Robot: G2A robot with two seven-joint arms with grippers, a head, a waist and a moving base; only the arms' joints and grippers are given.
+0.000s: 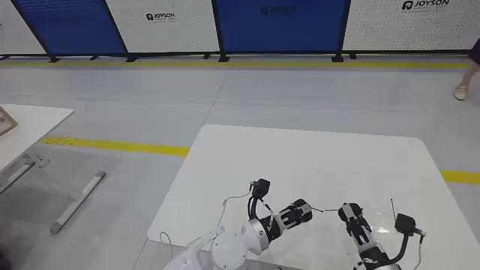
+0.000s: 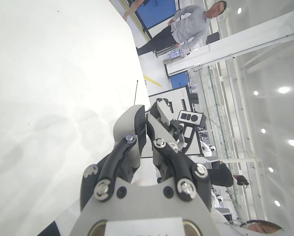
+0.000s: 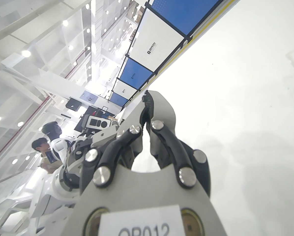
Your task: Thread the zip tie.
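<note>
Nearest to me, at the near edge of the table [image 1: 300, 157], the left gripper [image 1: 302, 212] and the right gripper [image 1: 346, 211] face each other tip to tip, just apart. Both claws are pinched narrow, the pads almost meeting. A thin dark zip tie [image 1: 324, 211] sticks out from each claw, their free ends nearly meeting in the gap, though the strips are too fine to see inside either grip. Another tie [image 1: 392, 207] lies flat on the table toward its right edge, beyond the right gripper and untouched.

My guess is that this is the lining-up step: tail and head brought close, the tail not yet through the slot. The next move calls for a small, steady push of the tail straight into the head, with both ends held level so the strip does not buckle or slip.
</note>
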